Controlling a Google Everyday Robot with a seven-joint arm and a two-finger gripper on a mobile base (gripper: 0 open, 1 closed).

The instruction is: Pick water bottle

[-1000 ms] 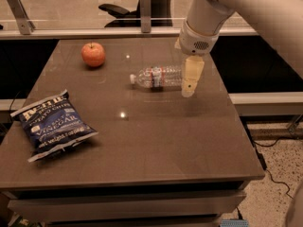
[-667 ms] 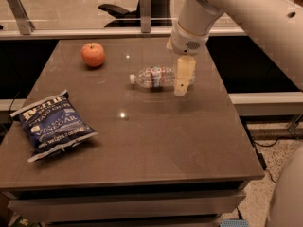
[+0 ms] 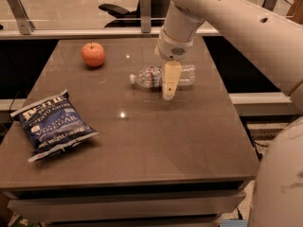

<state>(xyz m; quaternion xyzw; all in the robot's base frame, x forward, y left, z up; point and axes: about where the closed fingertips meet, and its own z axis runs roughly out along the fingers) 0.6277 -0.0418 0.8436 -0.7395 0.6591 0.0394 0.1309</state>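
Observation:
The water bottle (image 3: pixel 147 78) lies on its side on the brown table (image 3: pixel 142 136), white cap pointing left, red-and-blue label band near its middle. My gripper (image 3: pixel 169 92) hangs from the white arm and sits directly over the bottle's middle, its cream fingers (image 3: pixel 170 79) pointing down in front of the bottle. The fingers cover part of the bottle's body, and the right end of the bottle shows past them.
A red apple (image 3: pixel 93 54) sits at the back left of the table. A blue chip bag (image 3: pixel 53 125) lies at the front left. A rail and dark chair stand behind the table. The table's right edge drops off near my arm.
My gripper has moved left from the bottle's right end to over its middle. The bottle, apple and chip bag have not moved.

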